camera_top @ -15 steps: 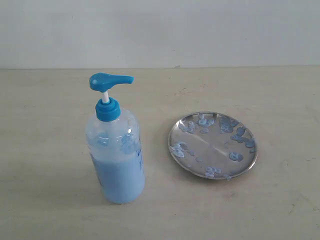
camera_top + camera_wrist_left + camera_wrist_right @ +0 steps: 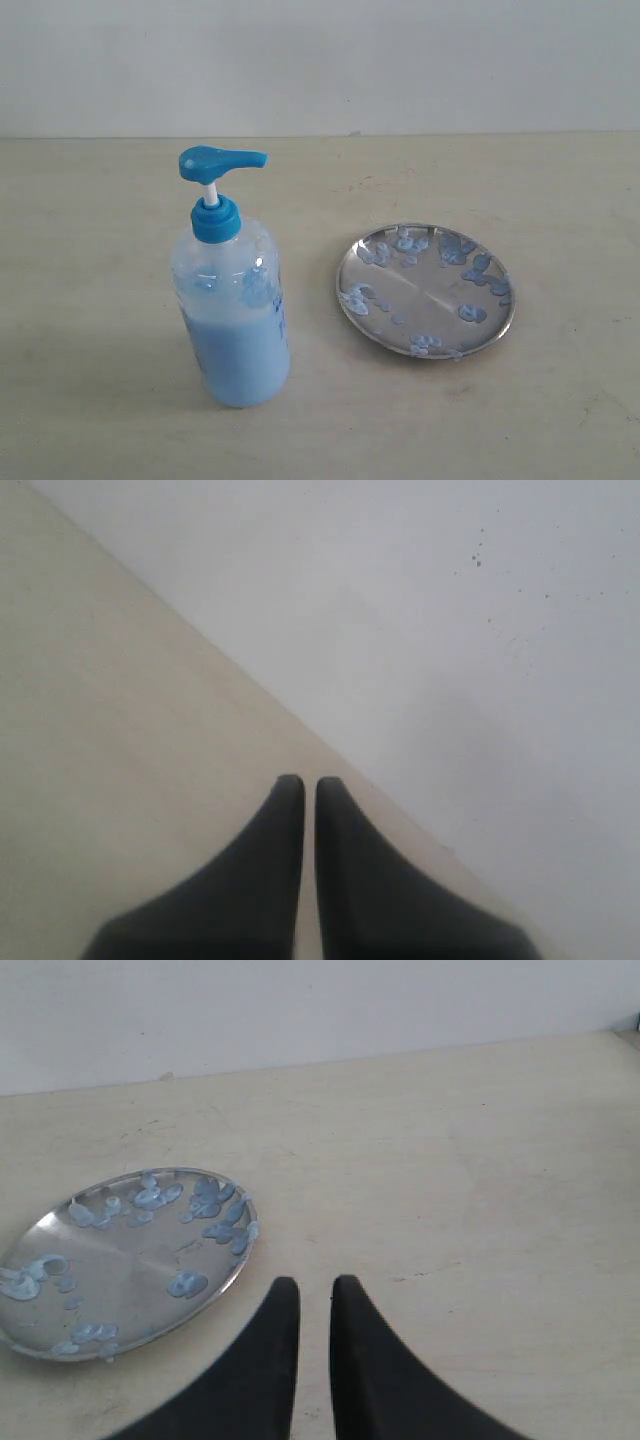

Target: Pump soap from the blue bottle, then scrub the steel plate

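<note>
Standstill before the pump stroke.
The blue bottle (image 2: 235,320) stands upright left of the tabletop's (image 2: 100,420) middle, its pump head (image 2: 220,162) raised. The steel plate (image 2: 420,295) lies apart to its right, short of the far edge, already dotted with soap (image 2: 472,313). Nothing has shifted over the last half second. The left gripper (image 2: 301,785) is clenched on nothing near the wall-side edge; the right gripper (image 2: 316,1285), jaws nearly together and empty, hangs near the plate. Pumping appears not yet begun.
</note>
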